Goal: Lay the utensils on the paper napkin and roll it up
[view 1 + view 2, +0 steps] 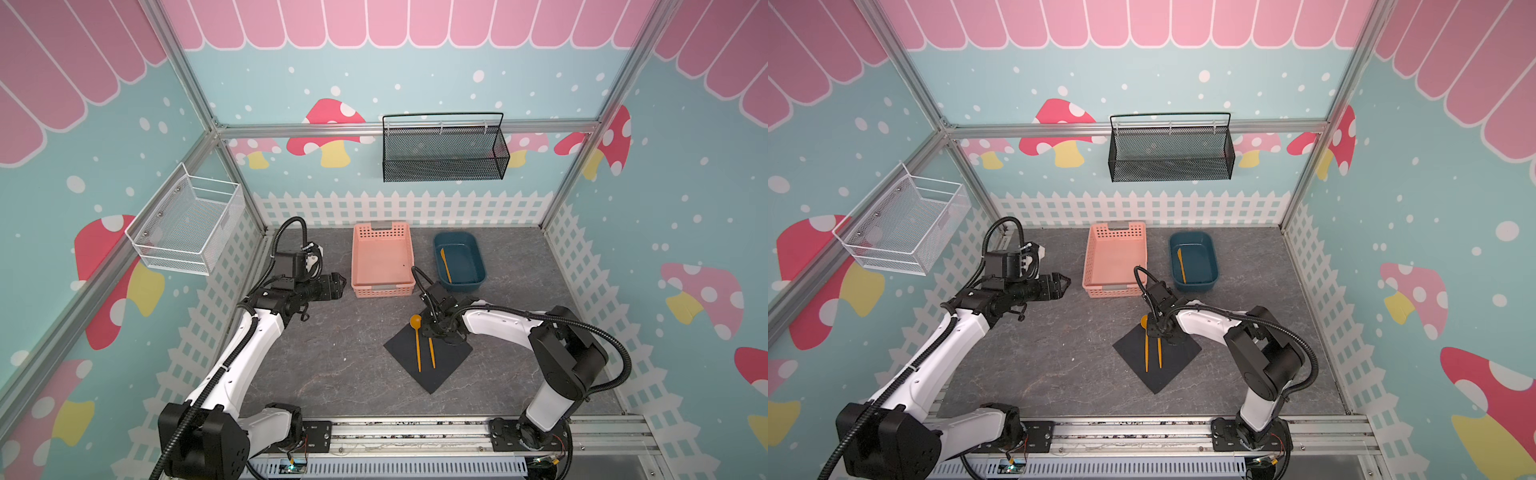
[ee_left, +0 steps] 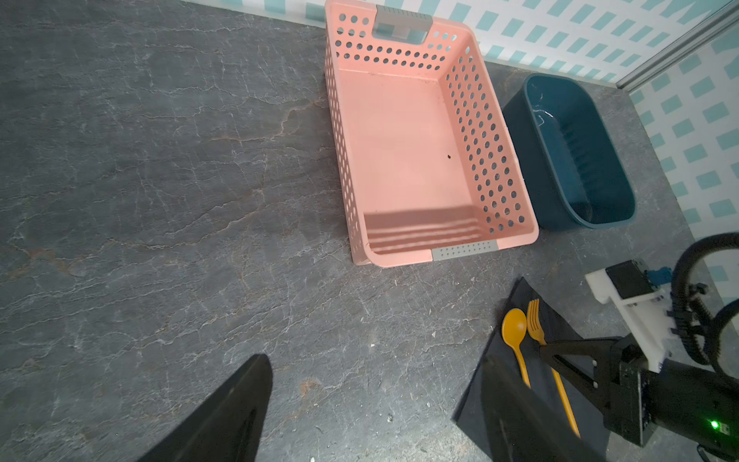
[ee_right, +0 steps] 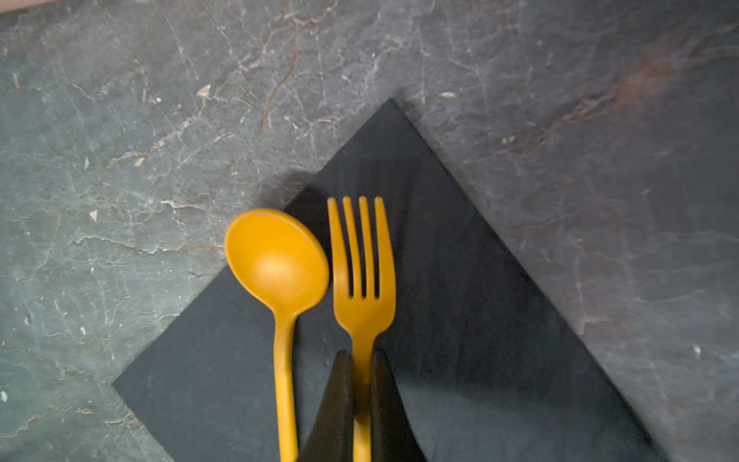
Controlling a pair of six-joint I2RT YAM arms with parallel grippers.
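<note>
Setting the fork [image 3: 362, 280] onto the black paper napkin [image 3: 460, 300]: the right gripper [image 3: 362, 354] is pinching the fork's handle just below the neck, jaws narrow around it. The fork is lying parallel to the spoon [image 3: 278, 264] and just beside it, tines pointing toward a napkin corner. Whether it is fully touching the paper, I cannot tell. The spoon is resting on the napkin with its bowl hanging partly over the edge, above the grey stone-look table [image 3: 120, 160]. The knife [image 1: 445, 264] is lying in the dark blue tub [image 1: 465, 286], well apart from the napkin and next to the pink basket [image 1: 355, 266]. The left gripper [image 1: 340, 284] is hovering wide and empty near the basket's left side.

Judgement: placement step in hand, two of three utensils at the paper. The next move is calling for a clean release of the fork without nudging the spoon, then a reach into the tub for the thin, flat knife. Rolling is not yet begun.
</note>
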